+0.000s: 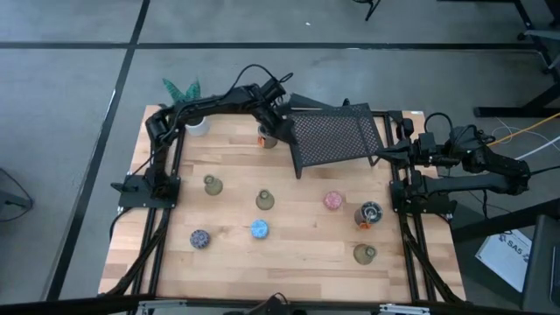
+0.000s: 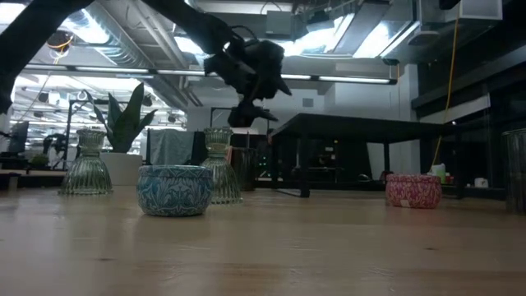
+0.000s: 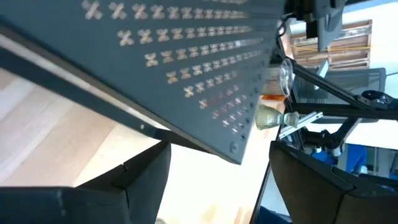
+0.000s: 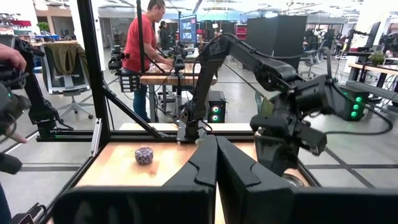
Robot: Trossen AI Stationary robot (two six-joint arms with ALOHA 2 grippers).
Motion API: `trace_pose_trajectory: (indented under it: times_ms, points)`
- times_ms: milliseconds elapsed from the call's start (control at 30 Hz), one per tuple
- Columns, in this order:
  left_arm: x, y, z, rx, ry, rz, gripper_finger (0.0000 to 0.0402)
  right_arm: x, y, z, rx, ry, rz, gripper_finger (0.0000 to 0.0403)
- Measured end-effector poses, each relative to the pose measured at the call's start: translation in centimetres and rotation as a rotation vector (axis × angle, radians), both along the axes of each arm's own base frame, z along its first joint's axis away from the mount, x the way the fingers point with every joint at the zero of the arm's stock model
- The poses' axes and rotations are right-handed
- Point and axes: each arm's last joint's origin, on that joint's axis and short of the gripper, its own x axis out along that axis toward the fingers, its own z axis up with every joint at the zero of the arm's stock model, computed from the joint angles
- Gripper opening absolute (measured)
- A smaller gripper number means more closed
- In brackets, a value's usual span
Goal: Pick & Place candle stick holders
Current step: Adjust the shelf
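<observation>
Plant (image 1: pixel 182 90) at the far left corner of the table (image 1: pixel 297 249), white pot below it.

Holders lie scattered on the table. Left group: olive glass holder (image 1: pixel 212 185) nearest the left frame, speckled holder (image 1: pixel 199 238) near the front. Middle: second olive holder (image 1: pixel 265 200) and blue holder (image 1: pixel 260 229), just beside each other but apart. In the low view the blue one (image 2: pixel 174 190) sits in front of two ribbed glass ones.

Our left hand (image 1: pixel 273 116) hangs above the far middle of the table, right at the left edge of the rack (image 1: pixel 337 133). A holder with an orange accent (image 1: pixel 262 136) stands on the table directly under it. The left wrist view shows both fingers spread with nothing between them, only the rack's mesh beyond: not yet closed.

Judgement: this looks like the approach to a grasp. To do it well, we move in with the fingers wide so neither pad knocks the holder over.

In front of the rack: pink holder (image 1: pixel 332 200), silvery holder (image 1: pixel 369 213), one more olive holder (image 1: pixel 364 254) near the front right corner.

Our right hand (image 1: pixel 382 156) waits at the table's right edge by the rack's corner, fingers clenched together, holding nothing.
</observation>
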Motion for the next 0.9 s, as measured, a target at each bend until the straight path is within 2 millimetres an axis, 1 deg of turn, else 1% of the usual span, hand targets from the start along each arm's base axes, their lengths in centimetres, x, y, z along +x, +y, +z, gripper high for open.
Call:
trace_pose_trajectory:
  times_ms: [100, 167, 300, 400, 500, 633, 833, 900]
  points:
    - [-0.2, -0.3, 1.1, 0.053, -0.039, -0.024, 0.0269, 0.0, 0.0, 0.0, 0.0, 0.0, 0.0, 0.0007]
    - [-0.2, -0.4, 1.8, 0.119, -0.072, -0.025, 0.0266, 0.0, 0.0, 0.0, 0.0, 0.0, 0.0, 0.0007]
    - [0.5, -0.5, 2.8, 0.283, -0.141, -0.014, 0.0239, 0.0, 0.0, 0.0, 0.0, 0.0, 0.0, 0.0007]
    - [1.0, -0.6, 3.0, 0.376, -0.184, -0.024, 0.0207, 0.0, 0.0, 0.0, 0.0, -0.001, 0.0, 0.0007]
    - [1.6, -0.8, 2.9, 0.417, -0.225, -0.056, 0.0167, 0.0, 0.0, 0.0, 0.0, 0.0, 0.0, 0.0007]
    - [2.2, -1.4, 2.2, 0.449, -0.218, -0.096, 0.0106, 0.0, 0.0, 0.0, 0.0, 0.0, 0.0, 0.0007]
    - [2.7, -1.6, 1.4, 0.554, -0.173, -0.101, 0.0016, 0.0, 0.0, 0.0, 0.0, 0.0, 0.0, 0.0007]
    - [2.6, -1.4, 1.5, 0.559, -0.176, -0.097, 0.0006, 0.0, 0.0, 0.0, 0.0, 0.0, 0.0, 0.0007]
